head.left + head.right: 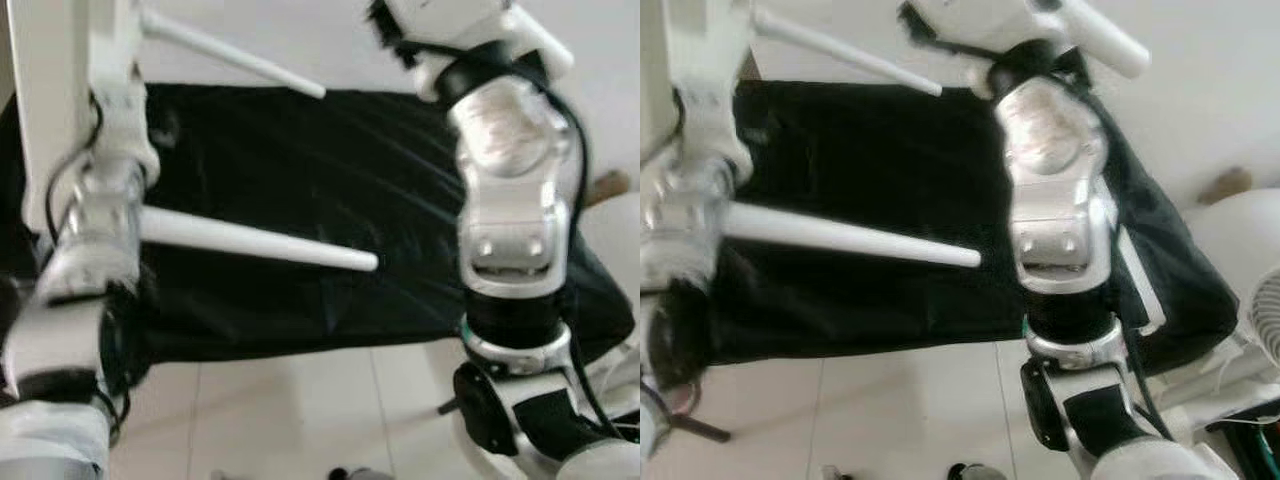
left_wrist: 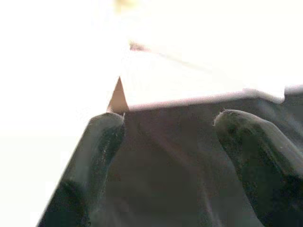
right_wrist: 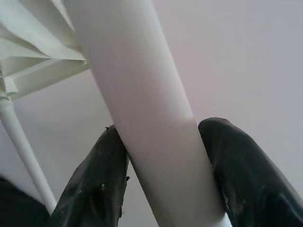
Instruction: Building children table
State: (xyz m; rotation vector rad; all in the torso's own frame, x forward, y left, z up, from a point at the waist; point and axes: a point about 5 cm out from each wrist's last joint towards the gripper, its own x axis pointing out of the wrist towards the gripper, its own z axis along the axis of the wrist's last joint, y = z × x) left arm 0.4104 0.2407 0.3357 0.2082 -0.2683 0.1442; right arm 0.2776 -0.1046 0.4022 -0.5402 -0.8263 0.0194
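Observation:
The white children's table lies on its side, with its top [image 1: 45, 110] at the far left over a black cloth [image 1: 300, 160]. Two fitted tapered legs point right, a lower leg [image 1: 260, 243] and an upper leg [image 1: 240, 55]. My right arm [image 1: 510, 200] is raised at the upper right. Its gripper [image 3: 163, 130] is shut on a third white table leg [image 3: 142, 94], close to the ribbed underside [image 3: 33, 52] of the table. My left arm [image 1: 95, 220] reaches along the tabletop. The left gripper [image 2: 170, 116] is open, its fingertips at the white edge [image 2: 189, 90] with dark cloth behind them.
The black cloth covers a low surface ahead, and pale floor tiles [image 1: 300, 410] run in front of it. A white fan [image 1: 1265, 310] stands at the right, with a small brown object [image 1: 1225, 185] on the floor beyond it.

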